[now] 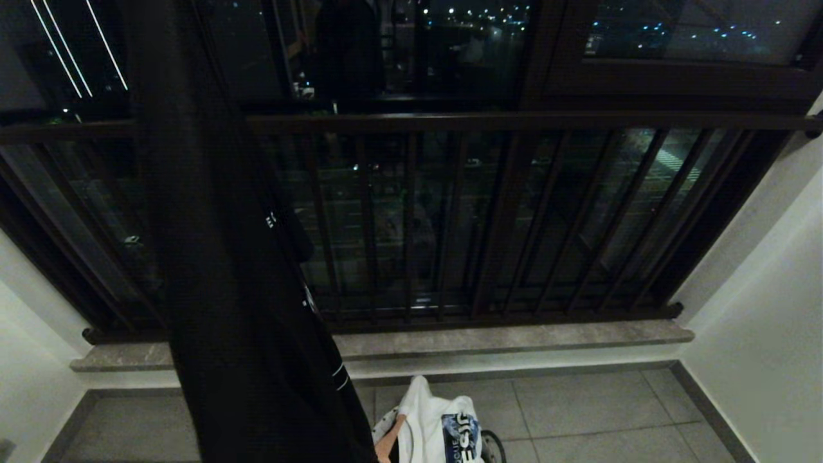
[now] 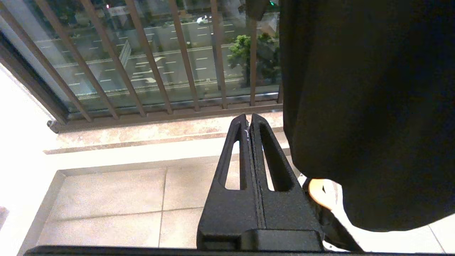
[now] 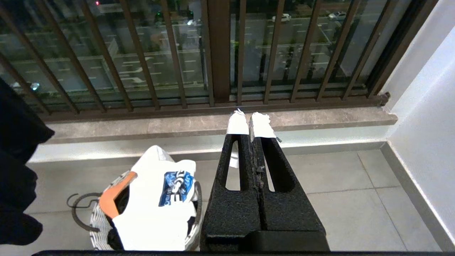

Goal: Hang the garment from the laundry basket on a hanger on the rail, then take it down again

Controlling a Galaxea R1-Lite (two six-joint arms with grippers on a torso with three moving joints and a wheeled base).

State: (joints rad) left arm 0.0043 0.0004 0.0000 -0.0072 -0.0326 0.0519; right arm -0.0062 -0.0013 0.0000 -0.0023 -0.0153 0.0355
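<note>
The laundry basket [image 3: 95, 224] stands on the tiled floor near the window ledge, its black loop handle [image 3: 76, 209] sticking out. A white garment [image 3: 156, 209] with a blue print fills it, with an orange hanger [image 3: 113, 199] tucked under its edge. The head view shows the garment [image 1: 432, 418] at the bottom edge. My right gripper [image 3: 250, 122], with white-taped tips, is shut and empty, up in the air beside the basket. My left gripper [image 2: 249, 119] is shut and empty too, next to a hanging black garment [image 2: 366, 106]. The rail is out of view.
The long black garment [image 1: 244, 308] hangs down at the left and covers part of the basket. Dark balcony bars [image 1: 450, 212] and a stone ledge [image 1: 514, 337] close off the far side. A white wall [image 1: 765, 308] stands to the right.
</note>
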